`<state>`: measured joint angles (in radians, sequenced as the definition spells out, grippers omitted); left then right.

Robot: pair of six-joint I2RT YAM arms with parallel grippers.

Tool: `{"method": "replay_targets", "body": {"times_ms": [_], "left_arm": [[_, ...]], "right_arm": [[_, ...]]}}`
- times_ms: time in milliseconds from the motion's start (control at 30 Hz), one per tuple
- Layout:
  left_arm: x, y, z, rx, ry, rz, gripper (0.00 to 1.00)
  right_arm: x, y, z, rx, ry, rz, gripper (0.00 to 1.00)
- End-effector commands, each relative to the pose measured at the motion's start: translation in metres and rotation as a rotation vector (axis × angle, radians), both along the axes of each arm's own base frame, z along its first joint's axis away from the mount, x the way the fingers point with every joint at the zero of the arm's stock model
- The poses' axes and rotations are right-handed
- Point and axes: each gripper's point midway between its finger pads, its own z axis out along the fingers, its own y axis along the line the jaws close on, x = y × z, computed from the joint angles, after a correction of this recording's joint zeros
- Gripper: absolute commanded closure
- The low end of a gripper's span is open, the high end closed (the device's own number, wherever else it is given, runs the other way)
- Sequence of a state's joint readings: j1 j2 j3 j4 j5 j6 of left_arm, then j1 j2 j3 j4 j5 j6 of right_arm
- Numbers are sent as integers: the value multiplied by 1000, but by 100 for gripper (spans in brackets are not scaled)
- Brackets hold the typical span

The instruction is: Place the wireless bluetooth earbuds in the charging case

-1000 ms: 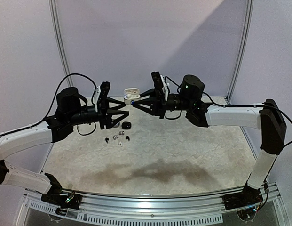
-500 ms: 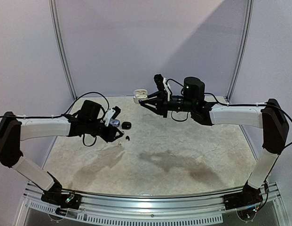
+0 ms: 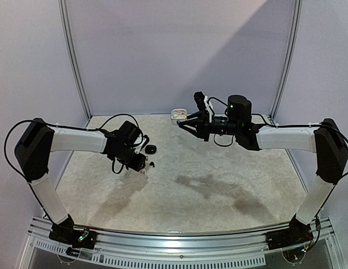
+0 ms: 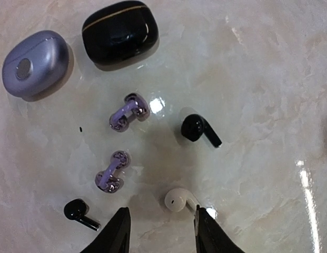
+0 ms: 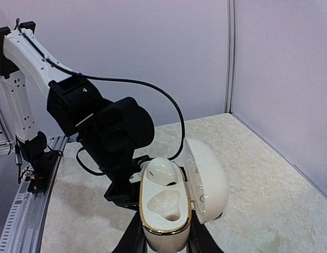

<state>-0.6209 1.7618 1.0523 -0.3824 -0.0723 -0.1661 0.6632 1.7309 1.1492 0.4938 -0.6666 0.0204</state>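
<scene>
Left gripper (image 4: 161, 227) has dropped over the white earbud (image 4: 179, 200), jaws part-open and empty; closing comes next. Right gripper (image 5: 166, 240) clamps the open charging case (image 5: 162, 211).

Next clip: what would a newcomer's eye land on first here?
The right gripper holds an open white case aloft, one earbud seated, one socket empty. The left gripper, jaws open, hovers over five loose earbuds scattered on the table beside a lilac case and a black case.
</scene>
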Motion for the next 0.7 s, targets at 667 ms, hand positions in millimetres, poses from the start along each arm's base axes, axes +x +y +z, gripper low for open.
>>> {"method": "replay_targets", "body": {"times_ms": [667], "left_arm": [[-7,-6,-38,-20,131,88,67]], "right_arm": [[7,-14,10,8,-18,-2,100]]}}
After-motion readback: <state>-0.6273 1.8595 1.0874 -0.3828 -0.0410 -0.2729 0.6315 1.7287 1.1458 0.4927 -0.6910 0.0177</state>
